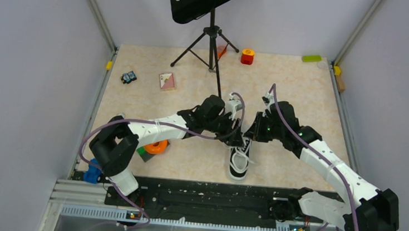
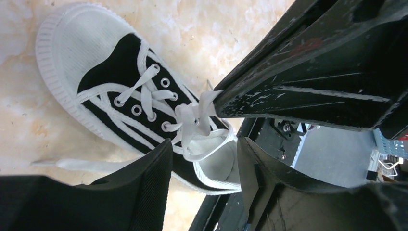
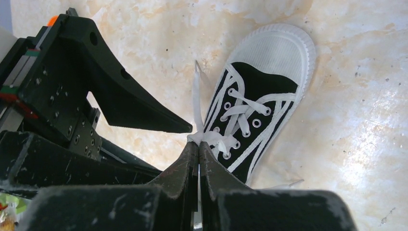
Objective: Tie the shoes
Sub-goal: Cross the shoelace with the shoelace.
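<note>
The shoe (image 1: 239, 162) is a black canvas sneaker with a white toe cap, lying on the table between both arms, toe away from the arms' bases. My right gripper (image 3: 198, 144) is shut on a bunch of white lace (image 3: 214, 138) at the top eyelets. In the left wrist view its black tip pinches that lace (image 2: 202, 108) above the shoe (image 2: 115, 62). My left gripper (image 2: 204, 147) is open, fingers (image 2: 144, 187) apart over the shoe's heel opening, holding nothing. One loose lace end (image 2: 82, 165) trails on the table. Both grippers meet over the shoe (image 1: 241, 131).
A black music stand (image 1: 212, 32) on a tripod stands at the back. A red block (image 1: 247, 56), a green piece (image 1: 311, 58), a card (image 1: 167, 81) and a small toy (image 1: 129, 77) lie farther back. An orange roll (image 1: 156, 146) sits under the left arm.
</note>
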Controlling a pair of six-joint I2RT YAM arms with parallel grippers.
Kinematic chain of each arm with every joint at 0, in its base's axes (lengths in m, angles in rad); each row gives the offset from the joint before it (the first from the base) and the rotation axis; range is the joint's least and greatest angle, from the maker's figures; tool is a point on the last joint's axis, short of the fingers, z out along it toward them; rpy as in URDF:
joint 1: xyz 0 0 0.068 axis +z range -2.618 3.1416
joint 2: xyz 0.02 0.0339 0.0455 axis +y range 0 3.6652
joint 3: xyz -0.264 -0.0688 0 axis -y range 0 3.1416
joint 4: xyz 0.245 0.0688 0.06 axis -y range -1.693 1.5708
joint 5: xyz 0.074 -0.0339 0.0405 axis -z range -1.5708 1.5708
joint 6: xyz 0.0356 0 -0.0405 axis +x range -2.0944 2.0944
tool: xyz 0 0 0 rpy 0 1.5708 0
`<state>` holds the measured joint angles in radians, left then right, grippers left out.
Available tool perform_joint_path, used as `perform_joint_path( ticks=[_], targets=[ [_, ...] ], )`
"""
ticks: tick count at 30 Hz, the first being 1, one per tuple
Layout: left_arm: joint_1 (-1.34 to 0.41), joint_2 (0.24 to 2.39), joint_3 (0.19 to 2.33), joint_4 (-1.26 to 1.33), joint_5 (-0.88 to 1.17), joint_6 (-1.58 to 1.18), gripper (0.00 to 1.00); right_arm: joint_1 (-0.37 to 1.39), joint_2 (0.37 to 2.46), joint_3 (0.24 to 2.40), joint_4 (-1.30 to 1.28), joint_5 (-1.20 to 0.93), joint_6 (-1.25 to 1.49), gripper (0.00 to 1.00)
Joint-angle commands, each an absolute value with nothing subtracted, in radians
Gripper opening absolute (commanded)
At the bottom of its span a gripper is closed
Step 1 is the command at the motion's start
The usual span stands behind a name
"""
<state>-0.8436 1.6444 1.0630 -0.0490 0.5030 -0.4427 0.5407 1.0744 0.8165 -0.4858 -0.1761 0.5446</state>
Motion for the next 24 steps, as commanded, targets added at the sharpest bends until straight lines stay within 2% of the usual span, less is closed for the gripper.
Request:
perform_joint_path(
  ticks=[1,6,17,24],
  targets=[
    [-0.851,1.630,1.043,0.079,0.465,-0.465,0.53,0.545,1.049,0.822,-0.476,-0.169,0.550,0.00],
    [-0.851,1.641,1.038,0.104,0.427,-0.488,0.48,0.545,1.050,0.825,-0.475,-0.173,0.550,0.00],
    [-0.868,1.698,1.071,0.096,0.454,-0.500,0.51,0.545,1.054,0.827,-0.476,-0.175,0.549,0.00],
    [-0.872,1.702,1.050,0.129,0.447,-0.515,0.49,0.545,1.055,0.830,-0.480,-0.175,0.548,0.00]
  ],
)
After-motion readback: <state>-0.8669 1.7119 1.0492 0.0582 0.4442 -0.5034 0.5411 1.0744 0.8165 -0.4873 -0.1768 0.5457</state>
